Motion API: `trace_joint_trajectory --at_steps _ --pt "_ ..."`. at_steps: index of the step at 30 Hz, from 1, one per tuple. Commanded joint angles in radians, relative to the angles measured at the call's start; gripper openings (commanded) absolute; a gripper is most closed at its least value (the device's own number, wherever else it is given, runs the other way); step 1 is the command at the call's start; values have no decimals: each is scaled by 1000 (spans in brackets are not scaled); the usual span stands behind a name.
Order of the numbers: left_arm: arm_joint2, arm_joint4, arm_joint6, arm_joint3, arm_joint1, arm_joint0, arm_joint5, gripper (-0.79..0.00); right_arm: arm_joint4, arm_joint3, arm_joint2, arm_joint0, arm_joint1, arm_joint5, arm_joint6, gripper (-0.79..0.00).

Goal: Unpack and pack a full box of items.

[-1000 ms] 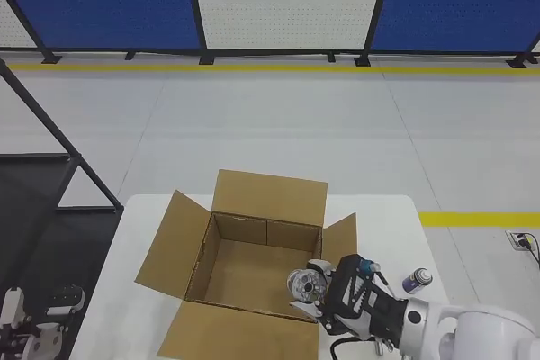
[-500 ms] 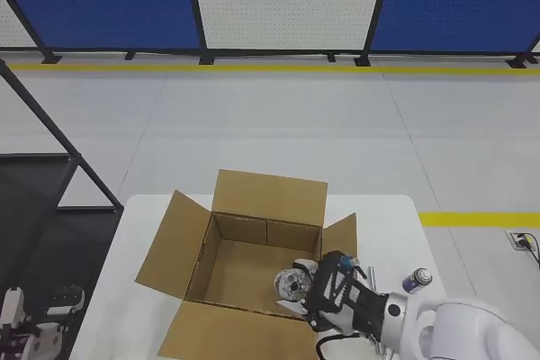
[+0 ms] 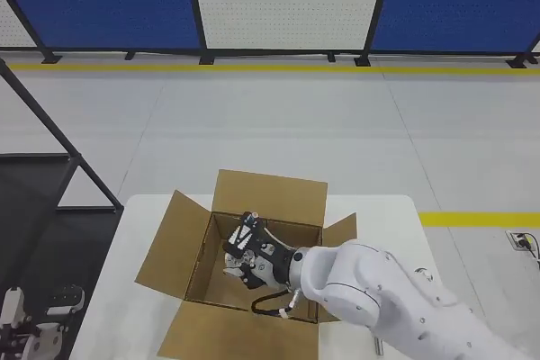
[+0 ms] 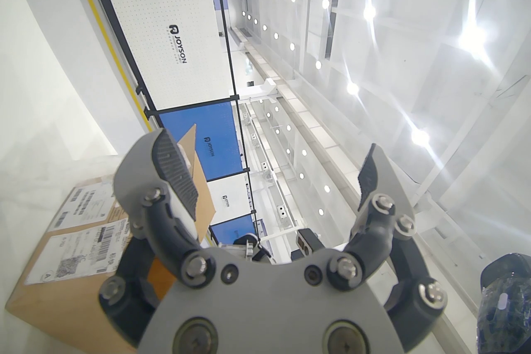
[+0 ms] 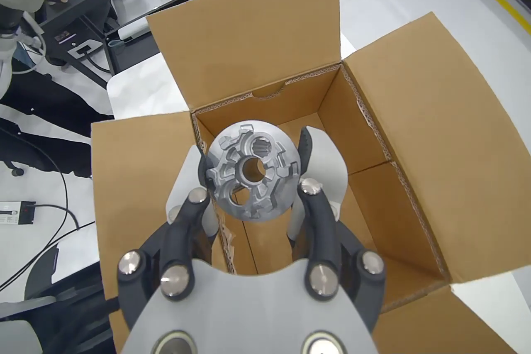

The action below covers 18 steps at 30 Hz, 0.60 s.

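— Where's the metal disc [image 5: 271, 185]?
— In the right gripper [image 5: 254, 154], whose fingers are closed on its rim. It's held over the open box [image 5: 352, 131], near the middle.
— And the left gripper [image 4: 269, 160]?
— Spread wide, holding nothing, beside the box.
— How far along?
— The box floor I can see is bare. I'd judge unpacking done and packing barely begun, with nearly everything left.

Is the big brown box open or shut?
Open. The brown cardboard box has its four flaps spread outward, and the right wrist view looks down to its floor.
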Motion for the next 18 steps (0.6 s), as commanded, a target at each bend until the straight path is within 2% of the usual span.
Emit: trace_joint_trajectory --at_steps 1,5,18 --pt "0 0 0 0 0 0 0 0 12 74 -41 29 -35 10 -17 -785" --pt "0 0 0 0 0 0 0 0 42 180 -93 65 -95 40 -26 -785" --pt "0 0 0 0 0 0 0 0 35 190 -91 55 -96 51 -40 -785"
